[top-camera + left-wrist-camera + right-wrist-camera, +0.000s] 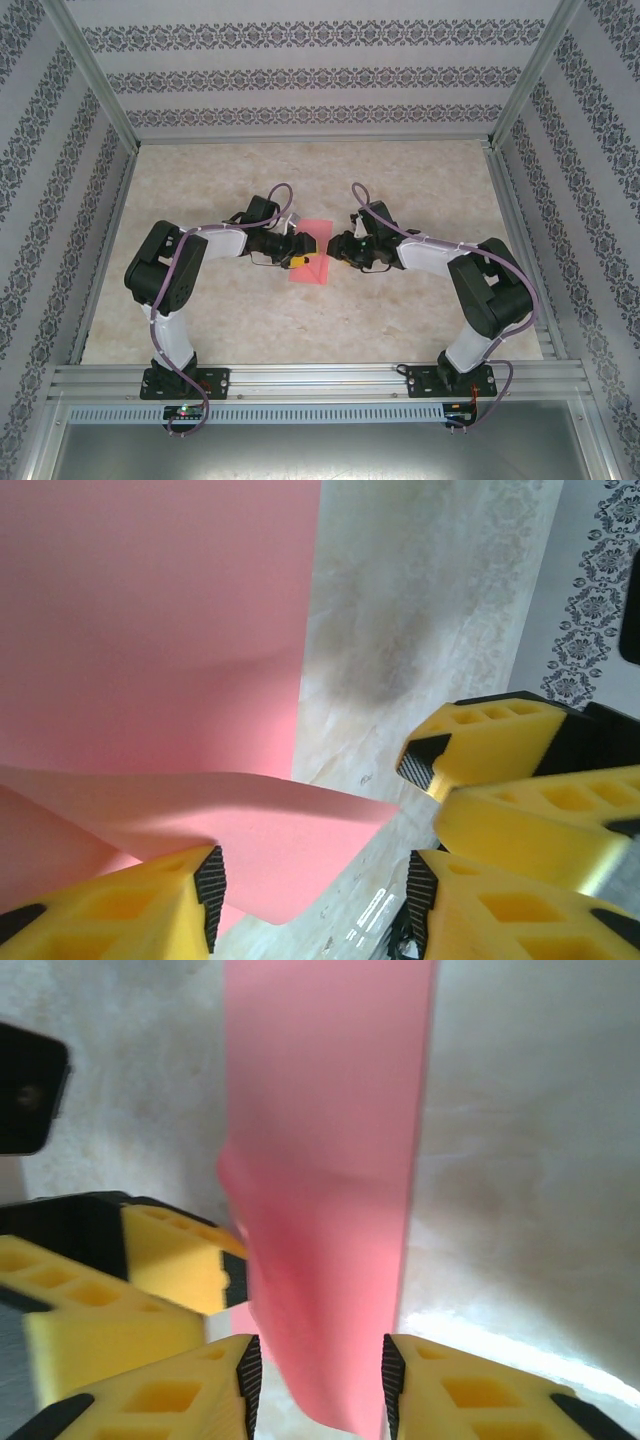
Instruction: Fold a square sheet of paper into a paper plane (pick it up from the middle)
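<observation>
Folding is being judged under way, dart creases pending: the square sheet of paper [150, 630], partly lifted, is lying between the parted jaws of left gripper [315, 895] and right gripper [318, 1380].

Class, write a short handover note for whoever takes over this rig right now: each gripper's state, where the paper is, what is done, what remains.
Left gripper: open, with a lifted flap of the square sheet of paper lying loosely between its fingers.
Right gripper: open, jaws either side of a band of the sheet.
Paper: middle of the table, between both grippers, mostly flat.
Done: sheet folded in half, one flap raised and curling over.
To do: press that fold and make the other creases. There is no plane shape yet.
</observation>
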`<control>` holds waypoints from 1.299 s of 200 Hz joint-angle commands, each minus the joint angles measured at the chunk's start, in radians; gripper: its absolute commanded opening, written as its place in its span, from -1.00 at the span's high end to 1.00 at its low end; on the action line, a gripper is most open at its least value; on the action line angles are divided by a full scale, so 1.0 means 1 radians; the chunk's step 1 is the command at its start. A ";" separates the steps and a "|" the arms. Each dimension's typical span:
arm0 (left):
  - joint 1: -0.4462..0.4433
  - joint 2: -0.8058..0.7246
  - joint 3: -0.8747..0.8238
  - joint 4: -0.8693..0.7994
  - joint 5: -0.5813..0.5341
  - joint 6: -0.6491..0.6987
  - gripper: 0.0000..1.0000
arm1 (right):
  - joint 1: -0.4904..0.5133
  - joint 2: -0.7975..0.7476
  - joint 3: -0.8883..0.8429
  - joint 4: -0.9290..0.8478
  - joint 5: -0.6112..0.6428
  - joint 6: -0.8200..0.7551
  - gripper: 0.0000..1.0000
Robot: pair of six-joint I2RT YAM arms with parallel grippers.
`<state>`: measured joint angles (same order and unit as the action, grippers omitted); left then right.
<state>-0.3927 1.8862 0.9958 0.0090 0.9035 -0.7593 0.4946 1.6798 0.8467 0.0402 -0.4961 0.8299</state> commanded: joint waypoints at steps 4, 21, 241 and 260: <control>-0.008 0.012 0.026 0.000 -0.019 0.006 0.00 | 0.002 0.010 0.001 0.088 -0.072 -0.028 0.21; -0.008 0.013 0.026 -0.005 -0.022 0.006 0.03 | 0.004 0.038 0.024 0.081 -0.080 -0.030 0.25; -0.013 -0.023 0.046 0.000 0.004 -0.026 0.35 | -0.047 0.169 0.107 0.009 -0.132 -0.188 0.91; -0.019 -0.025 0.046 0.019 0.013 -0.030 0.38 | -0.048 0.192 0.119 0.013 -0.144 -0.189 0.92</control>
<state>-0.3935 1.8671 1.0115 0.0090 0.8871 -0.7738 0.4538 1.8320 0.9379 0.0597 -0.6189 0.6735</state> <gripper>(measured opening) 0.317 0.053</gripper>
